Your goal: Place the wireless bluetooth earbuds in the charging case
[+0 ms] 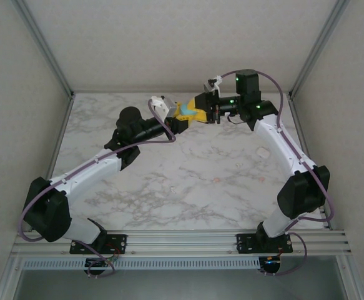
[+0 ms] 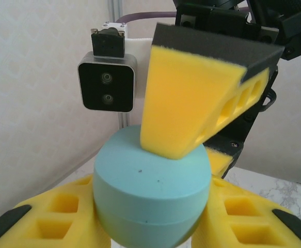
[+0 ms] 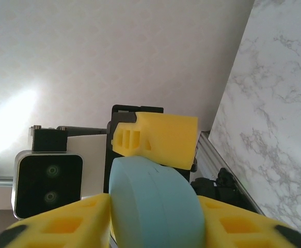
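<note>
I am watching the left end effector (image 2: 150, 222) and right end effector (image 3: 155, 222) each clamping the teal charging case (image 1: 185, 112), holding it raised above the far side of the desk (image 1: 188, 181)

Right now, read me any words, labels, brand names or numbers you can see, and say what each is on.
None can be read. The teal case is plain, the yellow pads carry no marks, the camera facing it shows no legible label, and the marble table has no print.
</note>
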`<move>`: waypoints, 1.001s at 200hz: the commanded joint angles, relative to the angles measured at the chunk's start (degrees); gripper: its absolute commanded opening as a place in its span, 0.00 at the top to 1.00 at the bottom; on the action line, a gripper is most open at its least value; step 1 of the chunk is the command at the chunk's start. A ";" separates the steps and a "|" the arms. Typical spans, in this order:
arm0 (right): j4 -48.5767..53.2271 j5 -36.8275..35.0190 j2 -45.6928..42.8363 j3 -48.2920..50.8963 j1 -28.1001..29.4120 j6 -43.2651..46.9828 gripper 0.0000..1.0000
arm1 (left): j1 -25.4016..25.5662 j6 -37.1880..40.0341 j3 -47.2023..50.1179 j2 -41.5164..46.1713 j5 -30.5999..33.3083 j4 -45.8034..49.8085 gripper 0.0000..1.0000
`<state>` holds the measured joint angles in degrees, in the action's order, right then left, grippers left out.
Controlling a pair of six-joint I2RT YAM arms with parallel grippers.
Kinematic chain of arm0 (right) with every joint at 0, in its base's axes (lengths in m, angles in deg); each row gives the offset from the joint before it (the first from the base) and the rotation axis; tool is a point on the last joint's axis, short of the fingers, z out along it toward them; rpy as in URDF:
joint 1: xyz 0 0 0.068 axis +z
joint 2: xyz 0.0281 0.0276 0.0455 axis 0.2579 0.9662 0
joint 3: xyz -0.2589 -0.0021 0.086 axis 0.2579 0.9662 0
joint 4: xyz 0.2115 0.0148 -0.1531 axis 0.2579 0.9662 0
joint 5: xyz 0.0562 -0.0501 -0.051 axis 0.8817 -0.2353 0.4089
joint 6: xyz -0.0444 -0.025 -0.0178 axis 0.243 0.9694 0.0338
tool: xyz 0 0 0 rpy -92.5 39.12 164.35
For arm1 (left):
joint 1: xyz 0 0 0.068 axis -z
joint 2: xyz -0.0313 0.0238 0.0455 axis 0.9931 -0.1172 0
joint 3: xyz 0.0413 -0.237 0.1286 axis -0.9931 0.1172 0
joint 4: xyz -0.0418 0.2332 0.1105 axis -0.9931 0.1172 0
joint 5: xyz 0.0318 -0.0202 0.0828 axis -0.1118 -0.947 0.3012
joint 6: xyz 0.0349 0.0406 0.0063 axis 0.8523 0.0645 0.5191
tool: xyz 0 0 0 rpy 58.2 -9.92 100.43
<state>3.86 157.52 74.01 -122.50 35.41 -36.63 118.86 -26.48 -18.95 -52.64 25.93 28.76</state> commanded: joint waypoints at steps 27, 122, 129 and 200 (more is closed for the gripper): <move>1.06 -3.55 -1.69 1.16 -0.42 1.44 0.79 | 0.53 1.45 -2.24 -0.14 -0.29 0.54 0.70; -21.40 -19.24 -7.93 17.61 -8.47 -10.85 0.86 | 0.44 1.73 3.78 3.65 7.47 3.88 0.23; -19.20 -21.51 -7.79 18.56 -9.51 -8.53 0.86 | 0.44 1.12 4.90 4.40 9.16 3.21 0.22; -6.25 -31.96 10.83 17.42 -13.02 7.21 0.84 | -0.78 -8.18 4.24 10.43 30.82 12.08 0.00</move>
<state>-7.22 129.31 77.92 -103.57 22.63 -35.89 118.78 -28.03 -11.80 -44.35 45.86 34.99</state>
